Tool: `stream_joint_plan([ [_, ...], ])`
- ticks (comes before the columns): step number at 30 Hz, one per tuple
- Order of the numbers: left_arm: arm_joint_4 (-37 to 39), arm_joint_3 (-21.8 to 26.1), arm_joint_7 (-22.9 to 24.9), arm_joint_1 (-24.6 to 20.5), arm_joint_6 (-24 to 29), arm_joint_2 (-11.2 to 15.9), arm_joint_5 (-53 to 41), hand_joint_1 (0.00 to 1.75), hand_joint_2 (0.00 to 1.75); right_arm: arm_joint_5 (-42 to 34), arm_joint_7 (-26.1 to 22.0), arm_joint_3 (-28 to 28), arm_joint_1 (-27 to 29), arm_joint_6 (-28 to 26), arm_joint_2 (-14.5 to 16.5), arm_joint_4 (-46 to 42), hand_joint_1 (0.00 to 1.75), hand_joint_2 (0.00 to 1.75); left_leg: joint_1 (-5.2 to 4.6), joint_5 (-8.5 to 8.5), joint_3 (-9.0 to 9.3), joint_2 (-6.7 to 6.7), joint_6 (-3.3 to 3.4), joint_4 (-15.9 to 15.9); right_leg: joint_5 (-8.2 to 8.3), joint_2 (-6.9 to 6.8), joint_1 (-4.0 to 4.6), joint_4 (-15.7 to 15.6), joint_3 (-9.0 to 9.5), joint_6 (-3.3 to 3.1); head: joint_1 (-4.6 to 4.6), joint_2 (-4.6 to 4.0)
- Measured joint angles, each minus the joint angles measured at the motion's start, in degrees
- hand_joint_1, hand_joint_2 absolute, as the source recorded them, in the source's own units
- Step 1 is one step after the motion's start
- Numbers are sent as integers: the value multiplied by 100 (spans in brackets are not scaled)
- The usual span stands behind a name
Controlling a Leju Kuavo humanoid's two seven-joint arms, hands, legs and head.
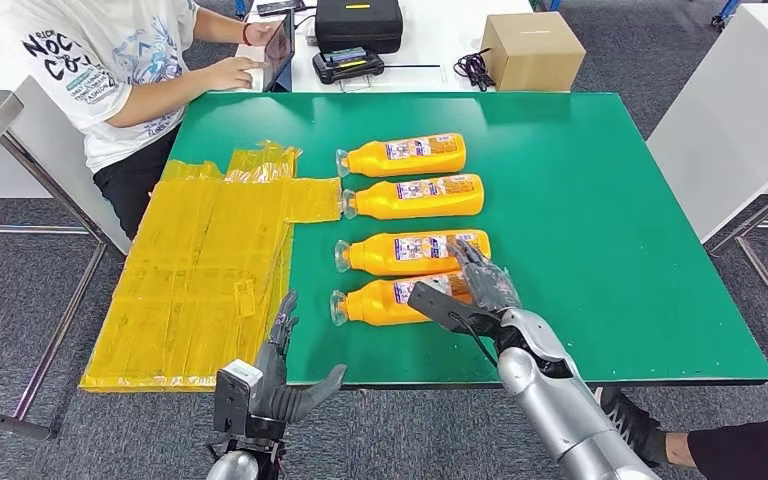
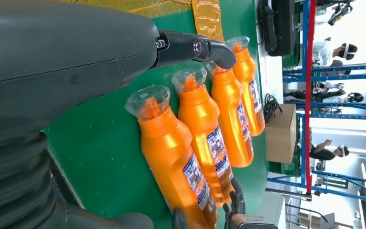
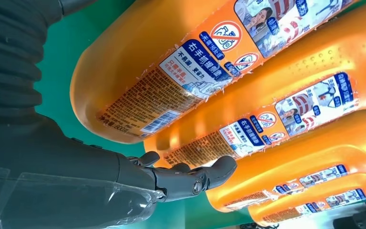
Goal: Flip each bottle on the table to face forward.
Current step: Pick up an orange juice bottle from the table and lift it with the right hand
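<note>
**Four orange bottles in a row, right hand over the nearest pair**

On the green counter (image 1: 580,200), four orange bottles lie on their sides in a column, clear caps toward the robot's left and bases toward its right, printed labels facing up. The farthest bottle (image 1: 402,155) and the second bottle (image 1: 415,196) lie close together near the counter's middle. The third bottle (image 1: 410,252) lies a little nearer, and the nearest bottle (image 1: 385,300) lies just beside it, close to the counter's front edge.

The right hand (image 1: 480,280) reaches in over the base ends of the third and nearest bottles, fingers spread and extended rather than closed. In the right wrist view a dark finger (image 3: 205,176) lies against the orange base of a bottle, while the thumb sits apart; the hand grips nothing.

The left hand (image 1: 285,365) hovers at the counter's front edge, left of the nearest bottle's cap, fingers apart and empty. Its fingertip (image 2: 214,50) shows in the left wrist view above the row of caps, touching none of them.

A sheet of yellow plastic bags (image 1: 210,270) lies spread over the counter's left part and hangs past its edge. Beyond the counter, a person in a white printed shirt (image 1: 110,60) sits at a white table with a tablet, a black case (image 1: 358,22) and a cardboard box (image 1: 532,50).
</note>
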Motion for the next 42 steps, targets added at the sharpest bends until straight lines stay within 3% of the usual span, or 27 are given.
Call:
stream_joint_plan([
  [8,78,0,2,-52,-51,0,-33,0,175,-132,25,249,-250,299,-6,290,0,175,0,1,0,1,0,0,1,0,0,1,0,0,0,0],
  [22,429,-4,2,-301,-181,0,-4,0,175,-761,-404,1082,-1067,949,-10,1328,0,175,0,1,11,8,0,0,2,9,0,0,3,0,0,0],
  [42,639,-7,-14,-375,-207,0,65,0,175,-1288,-557,1747,-1518,1483,-188,1591,0,175,0,2,13,8,0,2,3,9,0,0,6,2,1,0],
])
